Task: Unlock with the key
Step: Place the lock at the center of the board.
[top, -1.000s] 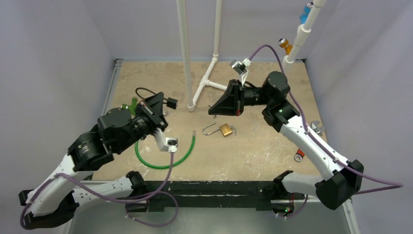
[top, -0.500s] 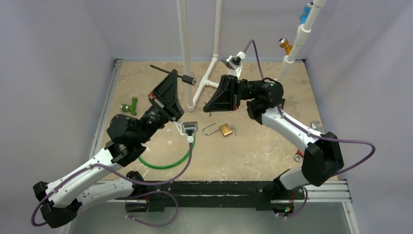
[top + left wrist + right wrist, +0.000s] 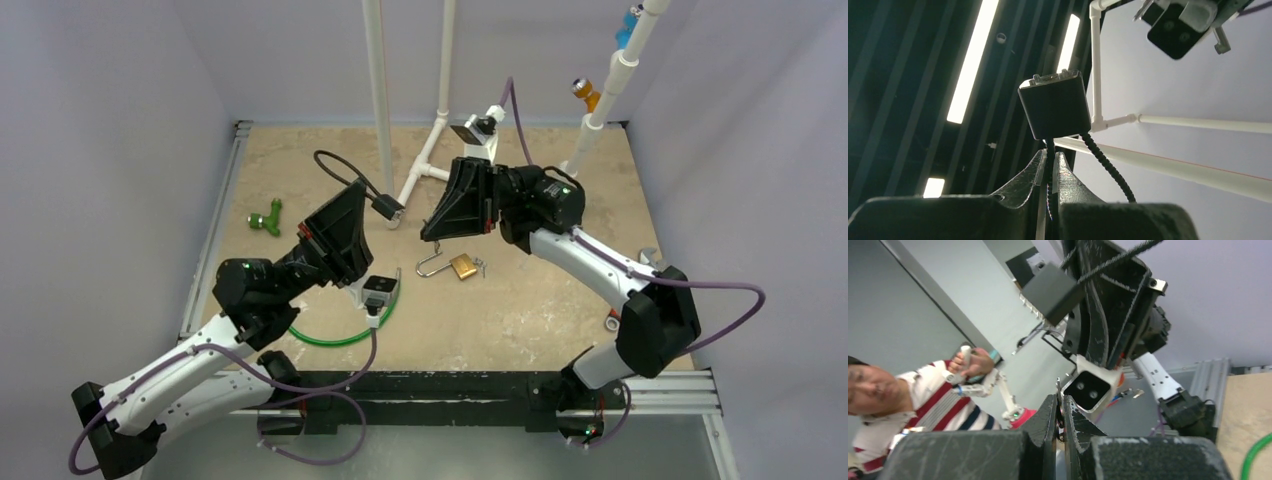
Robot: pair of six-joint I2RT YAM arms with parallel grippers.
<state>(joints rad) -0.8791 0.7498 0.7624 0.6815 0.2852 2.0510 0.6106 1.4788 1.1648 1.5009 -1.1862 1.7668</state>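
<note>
Padlock [image 3: 463, 267] lies flat on the desk [image 3: 520, 300] near its middle, just below the right fingers [image 3: 426, 234]. It has a small brass body with a silver shackle arching off to its left. Whether the shackle is latched cannot be told from above. A tiny metallic piece [image 3: 482, 265] sits at the right end of the body, too small to name.

The left fingers [image 3: 357, 188] are raised off the desk and pressed together on a black braided cord [image 3: 340, 163]. In the left wrist view the cord runs up between the tips to a black box-shaped block [image 3: 386, 207], and a second strand drops away from the block to the right. The right fingers are likewise pressed together, hanging above the desk with their tips aimed left and slightly up. A thin pale sliver shows at those tips in the right wrist view, but what it is cannot be told. The two sets of tips are near each other but apart.

The desk top is mottled beige. A green cable loop [image 3: 335, 338] lies partly under the left arm, and a green tee fitting [image 3: 266, 218] sits near the left edge. A white pipe frame [image 3: 380, 100] rises at the back. A pipe in the rear right corner carries an orange fitting [image 3: 585, 92] and a blue fitting [image 3: 628, 22]. Pale lavender walls enclose the desk. The left wrist view looks up at a dark ceiling with strip lights. The right wrist view shows a person in a red-and-white striped shirt [image 3: 908, 405] beyond the desk.
</note>
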